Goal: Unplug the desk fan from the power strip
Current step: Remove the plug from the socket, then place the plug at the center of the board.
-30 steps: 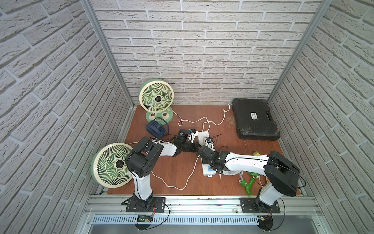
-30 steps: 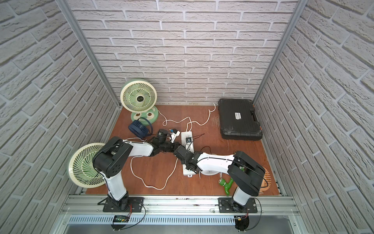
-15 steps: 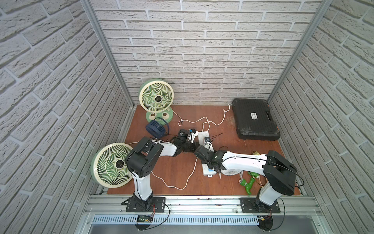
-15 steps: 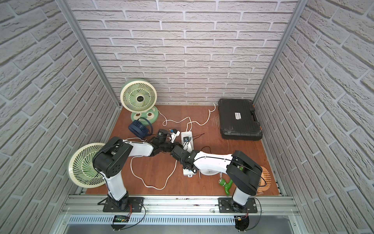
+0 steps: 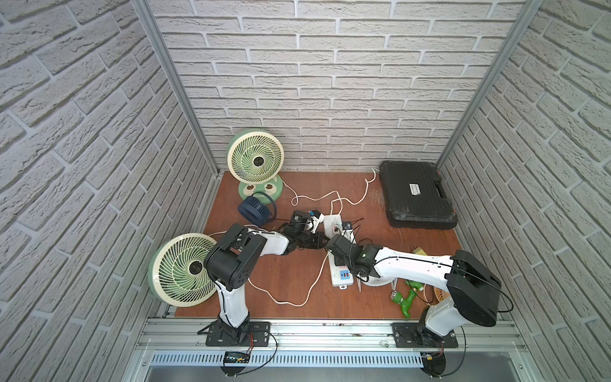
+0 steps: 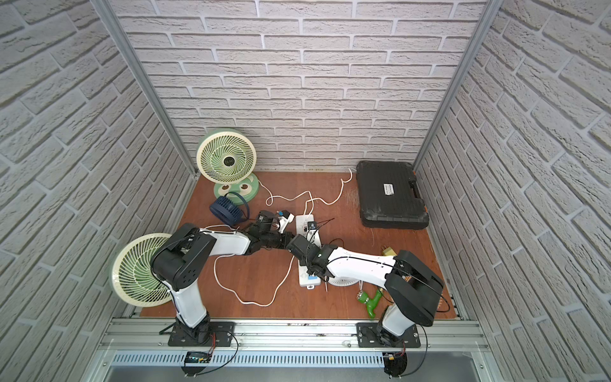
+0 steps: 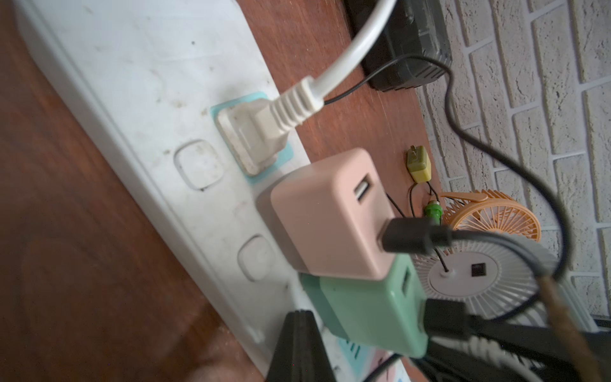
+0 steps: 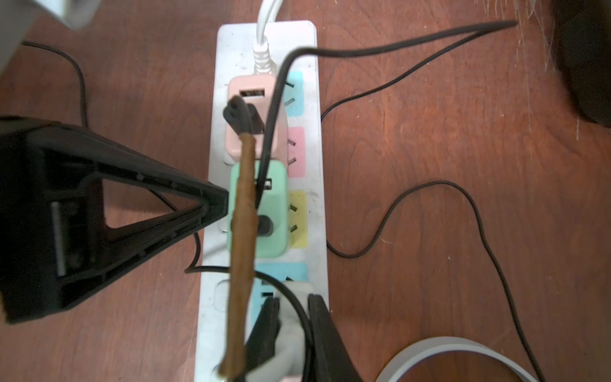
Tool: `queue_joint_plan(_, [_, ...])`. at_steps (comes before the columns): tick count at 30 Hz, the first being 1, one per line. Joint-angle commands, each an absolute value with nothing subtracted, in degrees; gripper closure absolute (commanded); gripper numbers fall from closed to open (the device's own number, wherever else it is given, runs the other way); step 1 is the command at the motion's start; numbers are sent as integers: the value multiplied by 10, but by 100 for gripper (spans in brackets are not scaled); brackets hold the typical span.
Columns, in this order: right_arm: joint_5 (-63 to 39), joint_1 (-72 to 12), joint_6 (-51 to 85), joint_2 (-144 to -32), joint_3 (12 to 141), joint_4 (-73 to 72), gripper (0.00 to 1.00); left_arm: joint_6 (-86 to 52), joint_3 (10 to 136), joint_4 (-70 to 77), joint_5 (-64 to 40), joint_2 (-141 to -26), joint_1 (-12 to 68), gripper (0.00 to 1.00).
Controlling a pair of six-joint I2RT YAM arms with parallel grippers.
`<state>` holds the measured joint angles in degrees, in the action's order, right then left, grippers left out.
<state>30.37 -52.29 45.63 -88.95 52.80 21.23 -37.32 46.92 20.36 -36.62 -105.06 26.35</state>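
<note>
Your right end effector pinched the white plug toward the near end of the power strip, which lay along the middle of the desk. Your left end effector, pressed together, rested its tip just beside the green charger. You needed a straight upward pull while the left braced the strip. Since a second earlier, your right end effector had risen slightly; both grips were unchanged.

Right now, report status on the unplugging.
Left end effector shut, tip beside green charger. Right end effector shut on white plug at power strip. Brown stick, black cable draped across.
</note>
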Motion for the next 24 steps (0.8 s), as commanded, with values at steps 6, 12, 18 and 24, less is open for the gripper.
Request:
queue_joint_plan(6, [302, -523, 398, -805, 528, 238, 93, -366, 465, 157, -351, -1003, 229, 100])
queue_joint_plan(12, [244, -523, 334, -777, 541, 212, 93, -351, 460, 119, -351, -944, 200, 100])
queue_joint_plan(18, [126, -523, 268, -795, 574, 177, 93, -339, 447, 76, -348, -854, 158, 100])
queue_joint_plan(24, [32, -532, 237, -835, 613, 148, 93, -327, 436, 25, -331, -766, 124, 100])
